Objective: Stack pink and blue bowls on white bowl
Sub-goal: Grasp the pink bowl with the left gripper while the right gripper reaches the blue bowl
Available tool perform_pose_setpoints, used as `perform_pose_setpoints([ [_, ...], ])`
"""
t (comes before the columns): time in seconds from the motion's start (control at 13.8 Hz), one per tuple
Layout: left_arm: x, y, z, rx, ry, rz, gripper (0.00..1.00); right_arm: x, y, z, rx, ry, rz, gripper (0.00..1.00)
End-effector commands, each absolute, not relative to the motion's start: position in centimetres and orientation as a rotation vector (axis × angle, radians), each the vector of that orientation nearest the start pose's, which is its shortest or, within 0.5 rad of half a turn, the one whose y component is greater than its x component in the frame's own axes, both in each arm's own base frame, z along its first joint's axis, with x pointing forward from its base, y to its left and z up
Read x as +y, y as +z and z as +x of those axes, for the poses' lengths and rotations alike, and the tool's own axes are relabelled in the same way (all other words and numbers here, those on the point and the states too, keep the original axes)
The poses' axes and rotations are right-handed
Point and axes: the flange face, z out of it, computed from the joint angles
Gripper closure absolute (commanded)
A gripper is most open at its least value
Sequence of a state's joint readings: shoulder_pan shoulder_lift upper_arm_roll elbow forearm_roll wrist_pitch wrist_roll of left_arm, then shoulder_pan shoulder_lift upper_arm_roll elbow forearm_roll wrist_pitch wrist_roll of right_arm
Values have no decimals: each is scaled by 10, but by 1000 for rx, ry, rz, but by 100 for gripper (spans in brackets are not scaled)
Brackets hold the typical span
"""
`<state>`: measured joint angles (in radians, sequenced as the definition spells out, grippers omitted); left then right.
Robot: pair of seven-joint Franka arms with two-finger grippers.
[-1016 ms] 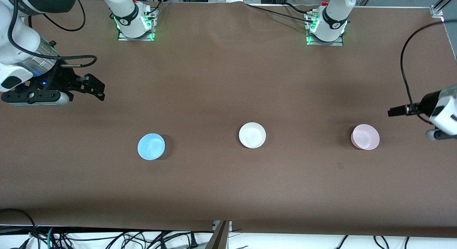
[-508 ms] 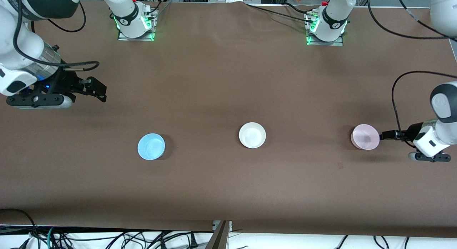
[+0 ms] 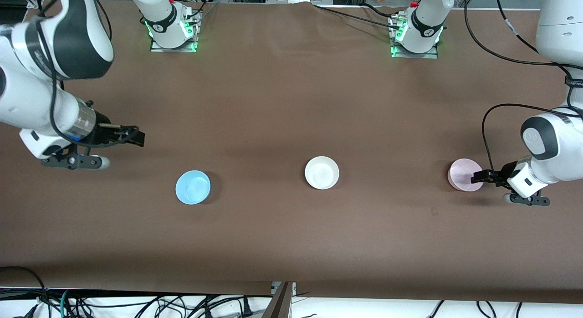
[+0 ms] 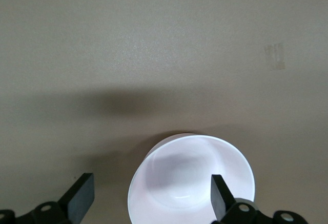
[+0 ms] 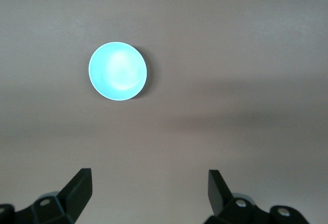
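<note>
Three bowls stand in a row on the brown table. The blue bowl (image 3: 192, 187) is toward the right arm's end, the white bowl (image 3: 322, 172) in the middle, the pink bowl (image 3: 465, 174) toward the left arm's end. My left gripper (image 3: 479, 176) is open and low at the pink bowl's rim. In the left wrist view the bowl (image 4: 189, 178) looks pale; one finger (image 4: 219, 199) is over its inside and the other is off it, gripper (image 4: 151, 198). My right gripper (image 3: 136, 138) is open over bare table, apart from the blue bowl (image 5: 118, 70), gripper (image 5: 148, 189).
The two arm bases (image 3: 172, 28) (image 3: 415, 33) stand along the table's edge farthest from the front camera. Cables (image 3: 136, 304) hang below the table's near edge. A small mark (image 3: 434, 212) lies on the cloth near the pink bowl.
My left gripper has come down and in to the pink bowl's rim. My right gripper has moved nearer to the blue bowl. The bowls have not moved.
</note>
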<state>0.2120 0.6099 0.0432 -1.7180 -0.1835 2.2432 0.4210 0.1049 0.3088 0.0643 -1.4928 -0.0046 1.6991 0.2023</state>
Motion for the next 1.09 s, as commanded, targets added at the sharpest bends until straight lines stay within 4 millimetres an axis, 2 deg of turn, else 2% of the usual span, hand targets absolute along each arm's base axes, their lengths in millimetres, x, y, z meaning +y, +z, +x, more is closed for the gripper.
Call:
perform_pose_setpoints([
  [0.0,170,221,636,91,47,-3288,0,113,461,651,5,127,-3125,0],
  [0.15,174,210,628,76,38,-3316,6,102,434,666,-59,104,-3121,0],
  [0.22,175,208,626,77,40,-3319,14,103,420,672,-107,89,-3119,0],
  [0.36,177,207,623,70,53,-3319,35,103,396,678,-109,110,-3106,0],
  [0.44,179,207,622,66,55,-3317,50,104,386,681,-114,105,-3107,0],
  [0.65,182,206,620,112,61,-3319,77,105,350,691,-109,89,-3102,1],
  [0.73,184,206,619,104,63,-3319,81,105,336,694,-108,79,-3101,2],
  [0.87,184,207,617,95,91,-3330,97,106,304,700,-103,75,-3097,10],
  [1.02,183,214,620,81,87,-3332,100,113,275,710,-129,23,-3097,16],
])
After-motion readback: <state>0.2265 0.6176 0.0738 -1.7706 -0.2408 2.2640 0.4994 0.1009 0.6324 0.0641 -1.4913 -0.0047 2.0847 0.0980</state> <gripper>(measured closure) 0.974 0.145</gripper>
